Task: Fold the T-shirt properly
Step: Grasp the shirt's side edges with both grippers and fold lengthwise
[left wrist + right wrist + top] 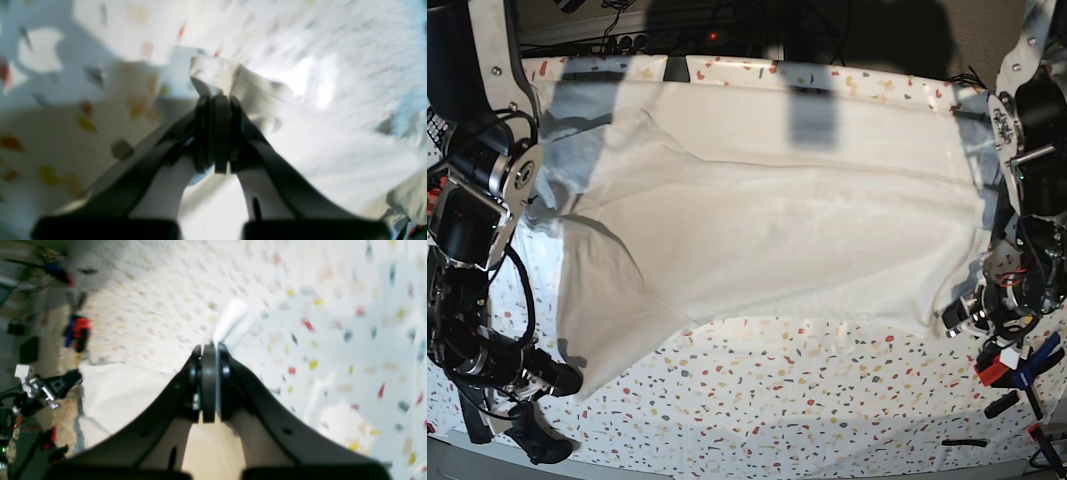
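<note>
Large plain white cloth T-shirt (pixel 767 230): spread on the speckled terrazzo tabletop (pixel 807 400), long axis running arm to arm; left gripper (pixel 215 100) clamped on one edge; right gripper (pixel 210 348) clamped on the opposite edge; cloth lies between both.

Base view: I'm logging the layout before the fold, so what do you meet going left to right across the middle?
Right arm → T-shirt, spread across the speckled tabletop → left arm.
</note>
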Robot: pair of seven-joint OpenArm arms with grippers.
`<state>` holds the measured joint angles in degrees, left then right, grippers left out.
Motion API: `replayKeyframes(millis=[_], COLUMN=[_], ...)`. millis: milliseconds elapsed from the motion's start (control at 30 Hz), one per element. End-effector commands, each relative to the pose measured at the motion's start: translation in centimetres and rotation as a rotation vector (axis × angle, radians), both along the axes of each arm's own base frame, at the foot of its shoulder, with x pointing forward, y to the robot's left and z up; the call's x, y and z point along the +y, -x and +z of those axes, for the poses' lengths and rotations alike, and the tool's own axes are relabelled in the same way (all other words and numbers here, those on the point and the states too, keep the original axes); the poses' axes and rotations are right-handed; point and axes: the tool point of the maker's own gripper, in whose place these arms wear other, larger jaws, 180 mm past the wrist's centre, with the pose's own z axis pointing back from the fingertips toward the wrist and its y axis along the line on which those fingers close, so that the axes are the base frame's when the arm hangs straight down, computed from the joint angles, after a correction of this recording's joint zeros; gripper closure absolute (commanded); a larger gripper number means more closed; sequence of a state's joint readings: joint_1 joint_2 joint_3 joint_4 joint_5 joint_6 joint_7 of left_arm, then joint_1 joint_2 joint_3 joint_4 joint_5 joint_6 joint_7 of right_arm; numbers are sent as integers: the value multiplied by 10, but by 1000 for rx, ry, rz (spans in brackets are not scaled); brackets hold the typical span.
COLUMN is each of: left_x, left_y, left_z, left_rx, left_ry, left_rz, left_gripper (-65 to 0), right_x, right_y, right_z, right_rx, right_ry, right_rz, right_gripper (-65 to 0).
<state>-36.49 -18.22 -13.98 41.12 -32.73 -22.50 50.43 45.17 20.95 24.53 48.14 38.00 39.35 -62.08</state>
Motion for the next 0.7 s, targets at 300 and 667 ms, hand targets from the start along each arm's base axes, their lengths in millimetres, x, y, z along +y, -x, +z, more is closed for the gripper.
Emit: replayKeyframes(millis=[300, 667], left_x=[14, 28], left_y=[-17, 4], left_z=[70, 64], left_rx=[-121, -47], left_ry=[-37, -57], left_rz=[-49, -81], left_gripper=[0, 0], right_x=[20, 23], right_y=[-6, 39], right_z=[65, 32], right_rx=[-156, -144], right_ry=[126, 267], right_rz=[126, 195], right_gripper=[0, 0])
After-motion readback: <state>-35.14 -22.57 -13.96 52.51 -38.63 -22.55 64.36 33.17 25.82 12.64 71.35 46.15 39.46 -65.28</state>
